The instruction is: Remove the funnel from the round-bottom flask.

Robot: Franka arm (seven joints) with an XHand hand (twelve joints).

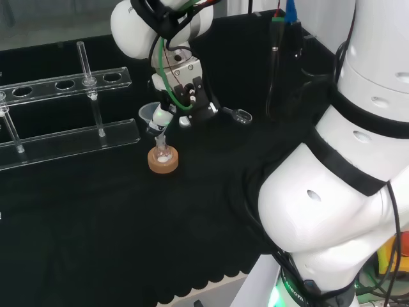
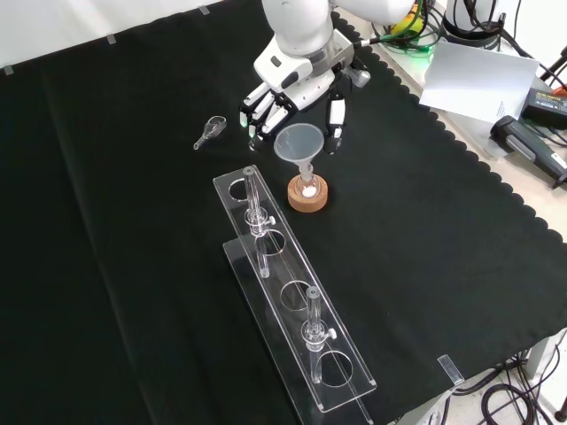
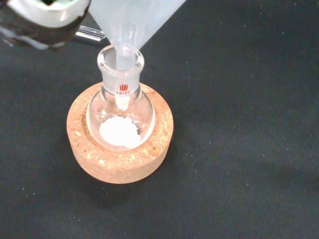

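Observation:
A clear funnel (image 2: 299, 142) stands with its stem in the neck of a small round-bottom flask (image 2: 307, 186). The flask holds white powder (image 3: 118, 132) and sits in a cork ring (image 2: 307, 198). In the head view the funnel (image 1: 151, 113) is above the flask (image 1: 163, 152) on its cork ring (image 1: 163, 161). The hand (image 2: 294, 93) hangs just behind the funnel with fingers (image 2: 255, 113) on one side and thumb (image 2: 335, 128) on the other, fairly straight. In the wrist view a fingertip (image 3: 45, 15) is right beside the funnel's cone (image 3: 132, 17); I cannot tell whether it touches.
A clear test-tube rack (image 2: 292, 292) with upright glass tubes lies in front of the flask in the front view, left of it in the head view (image 1: 64, 83). A small glass scoop (image 2: 210, 131) lies on the cloth left of the hand. Cables and gear sit at the bench's right edge.

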